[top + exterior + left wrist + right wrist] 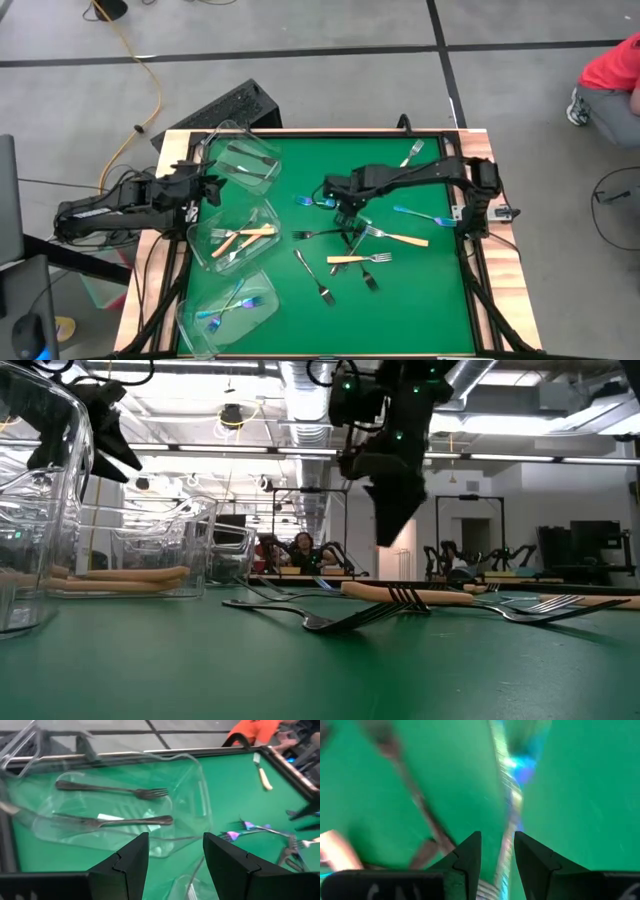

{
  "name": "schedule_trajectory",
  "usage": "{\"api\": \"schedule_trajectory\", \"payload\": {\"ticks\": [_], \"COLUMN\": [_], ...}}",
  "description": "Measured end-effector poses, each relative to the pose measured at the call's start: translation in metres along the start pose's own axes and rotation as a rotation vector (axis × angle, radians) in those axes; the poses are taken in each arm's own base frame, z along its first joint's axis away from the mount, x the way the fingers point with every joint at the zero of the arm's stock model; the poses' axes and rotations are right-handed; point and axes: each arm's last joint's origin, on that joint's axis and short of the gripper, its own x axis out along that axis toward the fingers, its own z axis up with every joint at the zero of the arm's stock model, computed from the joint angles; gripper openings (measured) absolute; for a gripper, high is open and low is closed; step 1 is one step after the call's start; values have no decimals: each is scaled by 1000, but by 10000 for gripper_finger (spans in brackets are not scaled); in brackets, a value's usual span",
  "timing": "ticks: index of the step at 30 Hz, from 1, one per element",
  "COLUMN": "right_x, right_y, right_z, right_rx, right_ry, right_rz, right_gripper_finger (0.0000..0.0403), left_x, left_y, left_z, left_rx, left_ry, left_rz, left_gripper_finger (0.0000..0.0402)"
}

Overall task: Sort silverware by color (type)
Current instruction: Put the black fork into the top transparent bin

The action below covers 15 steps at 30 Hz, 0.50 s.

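Right hand (340,212) is hovering over the middle of the green desk (430,310), pointing down. In the right wrist view its two fingers (470,857) are standing partly spread, with an iridescent blue-purple fork (512,795) running up between them; whether the pads are touching the fork cannot be told. In the high view that fork's blue end (305,200) is showing just left of the hand. A dark metal fork (407,785) is lying beside it, just outside one finger.

Outward from the hand: a dark fork (322,234) just below it, two cream-handled forks (400,238) and (352,259) crossing nearby, further dark forks (312,277) toward the near edge, another blue fork (425,216) to the right, and one cream-handled fork (413,152) near the far edge.

Left hand (210,185) is waiting at the desk's left side, fingers (125,865) spread, holding nothing, above the gap between the tubs.

Three clear tubs are lining the left edge: far tub (228,135) is holding two dark forks (115,791), middle tub (205,250) cream-handled forks (245,236), near tub (190,325) blue-purple forks (232,305).
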Motion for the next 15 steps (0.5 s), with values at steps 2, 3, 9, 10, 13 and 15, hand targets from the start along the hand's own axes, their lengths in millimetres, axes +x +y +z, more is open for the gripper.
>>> {"api": "schedule_trajectory", "payload": {"ticks": [2,3,9,10,13,15], "right_x": [2,3,19,22,25,24], "right_y": [10,14,26,25,24,25], "right_z": [-1,-2,-5,-6,-6,-2], "right_rx": [-105,-150,-254,-253,-288,-350], "right_ry": [-34,-43,-125,-132,-160,-217], "right_rz": [43,70,315,316,317,319], "right_gripper_finger": [136,136,136,136,136,136], "left_x": [0,0,0,0,0,0], "left_y": [1,1,2,2,2,2], "left_z": [-1,-1,-1,-1,-1,-1], "left_rx": [-6,-10,-15,-15,-15,-13], "left_ry": [9,12,12,11,5,5], "left_rz": [11,14,15,16,21,21], "left_gripper_finger": [172,172,172,172,172,172]}}
